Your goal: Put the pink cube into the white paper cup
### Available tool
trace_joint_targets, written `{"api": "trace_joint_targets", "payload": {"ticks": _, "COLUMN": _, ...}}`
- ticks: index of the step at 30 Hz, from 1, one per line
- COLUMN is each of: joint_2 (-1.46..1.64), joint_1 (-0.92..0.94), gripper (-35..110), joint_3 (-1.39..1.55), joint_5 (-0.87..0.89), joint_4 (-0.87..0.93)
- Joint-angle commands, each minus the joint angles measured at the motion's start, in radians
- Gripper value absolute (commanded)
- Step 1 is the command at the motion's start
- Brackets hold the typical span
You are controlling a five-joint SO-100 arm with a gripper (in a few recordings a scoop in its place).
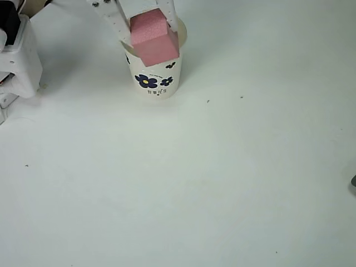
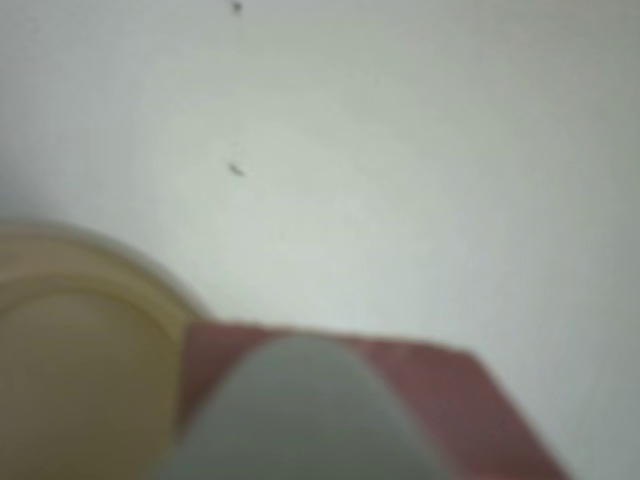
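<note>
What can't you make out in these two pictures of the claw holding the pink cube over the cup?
- Cup: in the overhead view the pink cube and claw hide its mouth and inside.
- Small text under the cup's flowers: too small to read in the overhead view.
- Claw: cut off by the overhead view's top edge.
- Wrist view: blurred; a pale fingertip hides much of the cube, and the left edge cuts the cup rim.

White gripper [image 1: 149, 28] clamped on its load at the top of the overhead view.
The arm reaches in from the upper edge of the overhead view, its two pale fingers [image 1: 169, 14] pressed against opposite sides of the pink cube [image 1: 153, 38]. In the blurred wrist view, one rounded fingertip [image 2: 300, 410] fills the lower centre.
</note>
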Motion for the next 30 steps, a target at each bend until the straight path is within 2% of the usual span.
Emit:
{"api": "trace_joint_targets", "payload": {"ticks": 1, "joint_2": 0.075, "joint_1": -0.069, "gripper": 13, "joint_3": -0.101, "joint_5": 0.023, "joint_4": 0.012}}
{"api": "trace_joint_targets", "payload": {"ticks": 16, "joint_2": 0.075, "joint_1": -0.213, "gripper": 13, "joint_3": -0.091, "joint_5": 0.150, "joint_4": 0.012}}
{"api": "trace_joint_targets", "payload": {"ticks": 30, "joint_2": 0.153, "joint_1": -0.192, "gripper": 13, "joint_3": 0.017, "joint_5": 0.190, "joint_4": 0.048}}
